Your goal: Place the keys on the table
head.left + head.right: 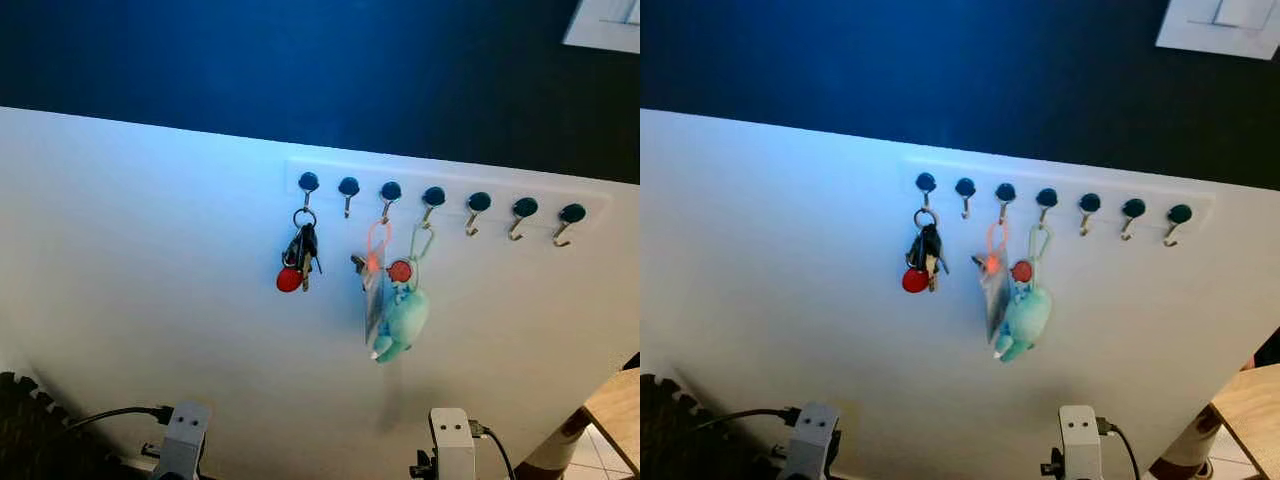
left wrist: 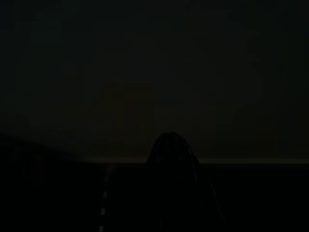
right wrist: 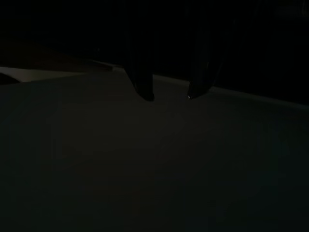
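counts on the wall

seven hooks on one white hook rail (image 1: 450, 180), each with a dark round cap. first hook (image 1: 308, 183) carries one bunch of keys (image 1: 301, 256) with one red round tag (image 1: 289, 280). second hook (image 1: 348, 188) bare. third hook (image 1: 390, 192) carries one orange loop (image 1: 377, 240) with one flat card-like piece (image 1: 372, 305). fourth hook (image 1: 433, 197) carries one teal plush toy (image 1: 403, 320) and one red tag (image 1: 399, 270). last three hooks bare. so three loaded, four bare. two silver arms at the bottom edge.
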### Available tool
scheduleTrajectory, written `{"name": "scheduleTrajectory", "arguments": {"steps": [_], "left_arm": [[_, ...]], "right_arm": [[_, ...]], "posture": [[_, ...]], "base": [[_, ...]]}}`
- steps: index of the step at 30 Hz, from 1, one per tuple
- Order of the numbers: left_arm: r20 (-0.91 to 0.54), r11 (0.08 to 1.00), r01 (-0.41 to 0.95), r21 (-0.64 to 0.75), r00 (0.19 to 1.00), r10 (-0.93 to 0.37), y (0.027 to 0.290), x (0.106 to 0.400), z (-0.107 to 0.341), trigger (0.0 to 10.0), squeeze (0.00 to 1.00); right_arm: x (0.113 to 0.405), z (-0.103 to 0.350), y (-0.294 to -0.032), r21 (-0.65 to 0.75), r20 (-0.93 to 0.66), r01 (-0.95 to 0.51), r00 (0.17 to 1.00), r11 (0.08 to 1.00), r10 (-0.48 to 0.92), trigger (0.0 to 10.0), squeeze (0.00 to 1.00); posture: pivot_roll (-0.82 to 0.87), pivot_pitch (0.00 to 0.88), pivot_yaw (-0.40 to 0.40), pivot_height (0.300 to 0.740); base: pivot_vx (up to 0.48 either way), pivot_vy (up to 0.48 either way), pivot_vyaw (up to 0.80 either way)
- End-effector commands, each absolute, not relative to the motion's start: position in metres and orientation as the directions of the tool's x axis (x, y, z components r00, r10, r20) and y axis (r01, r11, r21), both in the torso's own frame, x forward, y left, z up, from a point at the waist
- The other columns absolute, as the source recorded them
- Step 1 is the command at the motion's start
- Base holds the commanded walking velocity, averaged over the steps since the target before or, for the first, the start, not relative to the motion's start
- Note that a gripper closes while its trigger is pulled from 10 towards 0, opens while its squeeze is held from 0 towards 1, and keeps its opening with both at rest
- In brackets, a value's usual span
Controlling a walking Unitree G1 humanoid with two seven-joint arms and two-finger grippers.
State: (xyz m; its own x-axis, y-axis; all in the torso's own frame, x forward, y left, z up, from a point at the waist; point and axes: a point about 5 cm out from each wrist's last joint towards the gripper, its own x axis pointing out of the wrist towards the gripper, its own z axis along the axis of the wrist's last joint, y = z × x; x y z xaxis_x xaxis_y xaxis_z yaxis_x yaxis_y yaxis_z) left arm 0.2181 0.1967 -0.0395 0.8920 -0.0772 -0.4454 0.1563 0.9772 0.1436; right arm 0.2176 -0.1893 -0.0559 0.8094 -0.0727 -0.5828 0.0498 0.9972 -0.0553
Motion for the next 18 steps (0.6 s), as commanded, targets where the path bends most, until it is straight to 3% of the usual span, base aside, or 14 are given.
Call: {"name": "scheduleTrajectory", "arguments": {"steps": [1,18], "left_arm": [[-0.456,0.981,0.146,0.126,0.887,-0.074,0.1965,0.2152,-0.0416,10.0,0.00],[-0.460,0.982,0.144,0.125,0.885,-0.071,0.1970,0.2146,-0.0420,10.0,0.00]], "right_arm": [[0.2169,-0.0566,-0.1899,-0.046,-0.590,0.061,0.804,0.997,-0.076,10.0,0.00],[0.2162,-0.0570,-0.1898,-0.042,-0.590,0.061,0.804,0.997,-0.074,10.0,0.00]], "posture": [[0.11,0.017,-0.058,0.740],[0.11,0.022,-0.059,0.740]], "base": [[-0.266,0.000,0.00],[-0.328,0.000,0.00]]}}
